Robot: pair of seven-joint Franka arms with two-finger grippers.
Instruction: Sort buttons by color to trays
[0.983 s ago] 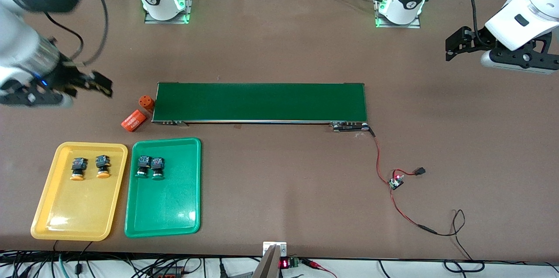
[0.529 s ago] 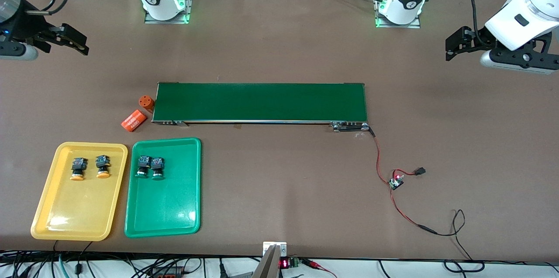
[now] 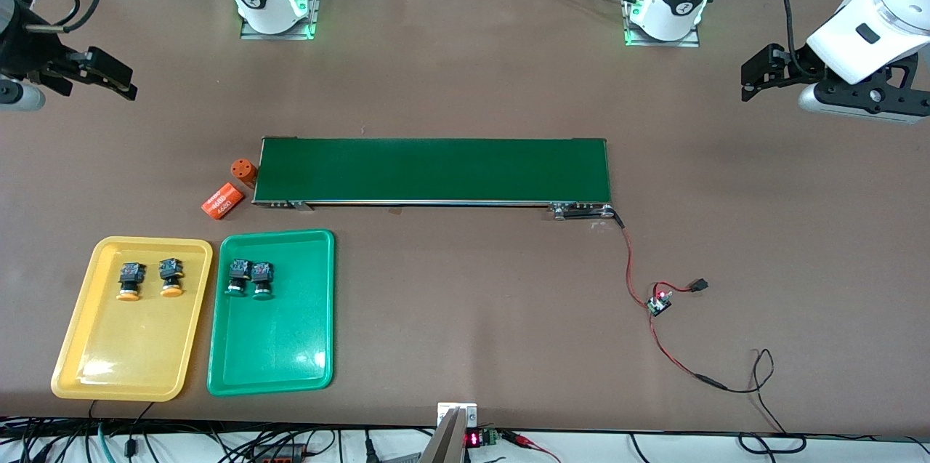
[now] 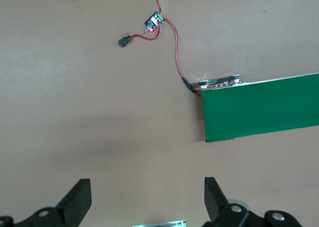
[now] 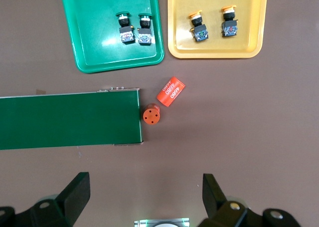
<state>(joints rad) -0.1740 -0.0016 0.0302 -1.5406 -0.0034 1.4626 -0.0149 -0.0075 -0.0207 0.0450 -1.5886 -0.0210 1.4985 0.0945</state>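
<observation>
The yellow tray (image 3: 80,361) holds two yellow-capped buttons (image 3: 129,281) (image 3: 171,278) side by side. Beside it, the green tray (image 3: 276,354) holds two green-capped buttons (image 3: 237,278) (image 3: 261,280). The right wrist view shows both the green tray (image 5: 99,55) and the yellow tray (image 5: 249,45) with their buttons from above. My right gripper (image 3: 123,83) hangs open and empty over bare table at the right arm's end, with its fingers (image 5: 75,194) wide apart. My left gripper (image 3: 747,83) waits open and empty over bare table at the left arm's end.
A long dark-green conveyor belt (image 3: 432,170) lies across the middle. At its right-arm end, one orange cylinder (image 3: 243,171) stands upright and another (image 3: 222,201) lies on its side. A red-black wire with a small board (image 3: 658,302) trails from the belt's other end.
My right arm has swung away from beside the orange cylinders toward the table's edge at its own end, then slowed. The left arm, trays and buttons have not moved.
</observation>
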